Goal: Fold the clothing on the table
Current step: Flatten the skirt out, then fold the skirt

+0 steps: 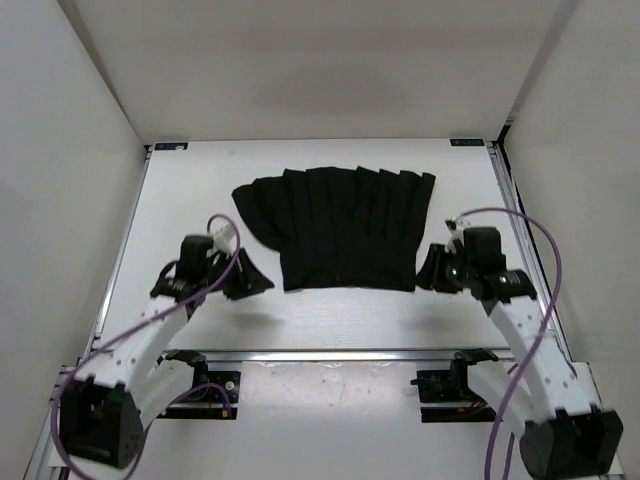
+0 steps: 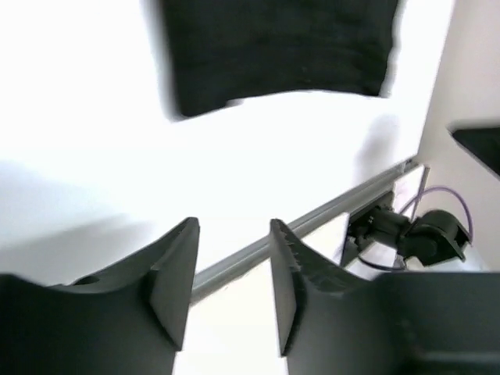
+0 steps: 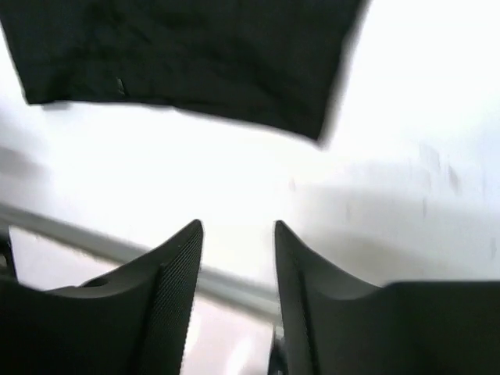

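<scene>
The black pleated soft fabric garment [image 1: 340,225] lies on the white flat surface [image 1: 200,180]. Left fingers [image 2: 176,285] and right fingers [image 3: 178,289], half spread and empty, hover beside its near corners; a shallow pinch may lift one pleat only, dragging it crooked

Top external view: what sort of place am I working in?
Probably a lab test cell: white rail-edged table, white walls boxing it in, left arm and right arm bolted at its near edge.

left blue sticker [image 1: 171,146]: far-left corner | right blue sticker [image 1: 466,142]: far-right corner | white walls [image 1: 300,60]
</scene>
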